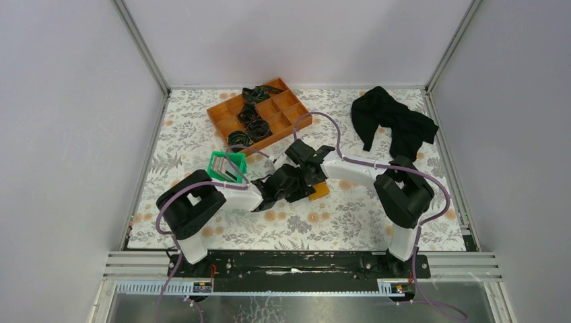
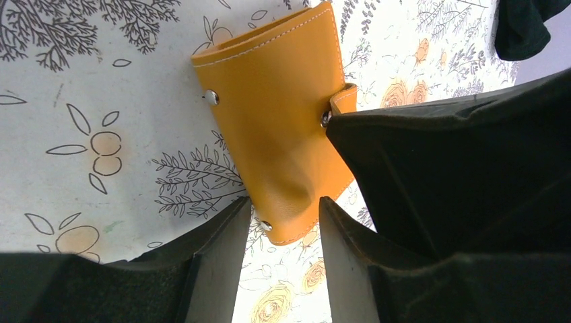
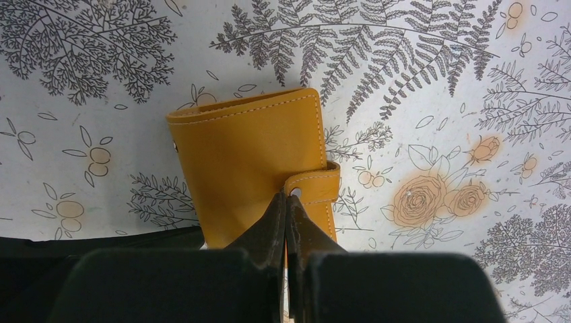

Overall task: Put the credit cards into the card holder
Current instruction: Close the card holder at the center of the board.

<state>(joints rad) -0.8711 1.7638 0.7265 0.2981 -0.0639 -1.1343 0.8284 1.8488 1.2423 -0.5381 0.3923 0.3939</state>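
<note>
Since the card holder lies folded shut on the floral table cover, mid-table just in front of both arms, the step in hand looks like getting it open before any card goes in. L gripper stands abt half open, straddling the holder's near end w/ both fingers against its sides. The leather dimples there, so prob a light pinch. R gripper is fully closed, tips right at the snap tab; can't tell if the tab is nipped or just nudged.

To do it well, L should pin the body flat w/o crushing it. R should peel the tab sideways off its stud, not upward, else the whole holder lifts.

Holder's long axis runs from the L fingers away toward the far side, leaning a bit left in the L wrist view. Orange outside is up, and the tab wraps the long edge on R's side.

Credit cards: pale slips standing in the green bin, left of the holder and apart from it. Prob them, but too small to be sure.
</note>
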